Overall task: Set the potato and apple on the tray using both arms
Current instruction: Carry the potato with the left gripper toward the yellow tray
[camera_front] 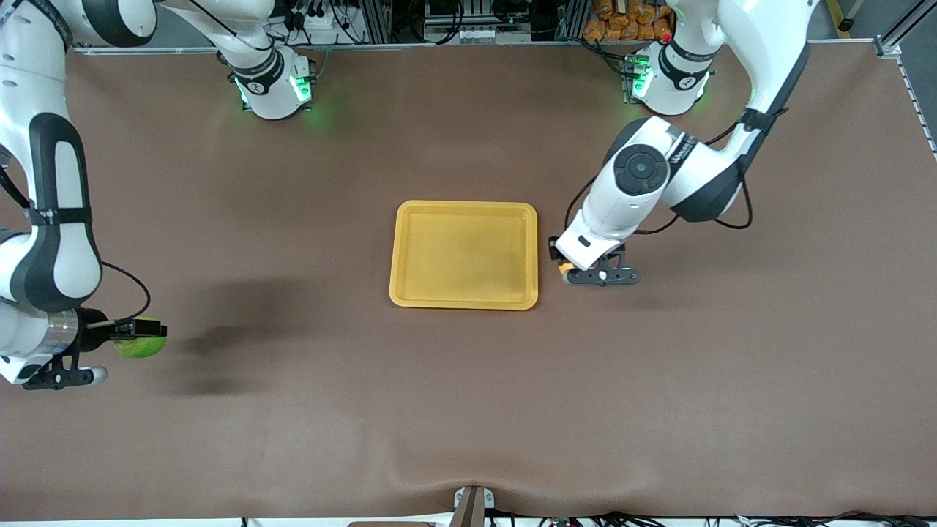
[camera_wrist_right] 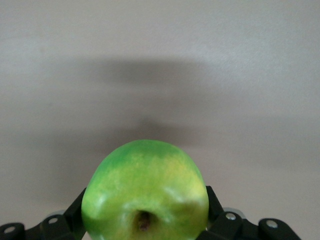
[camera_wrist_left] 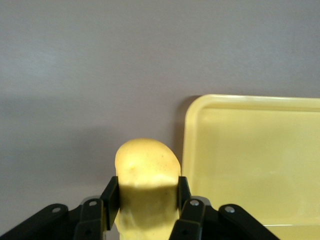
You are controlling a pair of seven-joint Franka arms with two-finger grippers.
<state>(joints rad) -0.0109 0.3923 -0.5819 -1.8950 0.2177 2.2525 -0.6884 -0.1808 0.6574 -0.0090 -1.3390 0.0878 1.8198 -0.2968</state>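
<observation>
Left gripper [camera_wrist_left: 144, 200] pinches the potato [camera_wrist_left: 146, 175] just beside the tray [camera_front: 399, 249], at its 3 o'clock edge. Right gripper [camera_wrist_right: 145, 212] clamps the apple [camera_wrist_right: 145, 192] well apart, toward 8 o'clock. Both items look light, firm and smooth; mid-body grips suit them.

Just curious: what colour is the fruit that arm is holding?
Bright green, with yellowish patches: the apple, best seen in the right wrist view, clamped in the right gripper.

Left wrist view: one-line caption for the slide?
Left gripper shut on the potato, beside the empty yellow tray on the brown table.
</observation>
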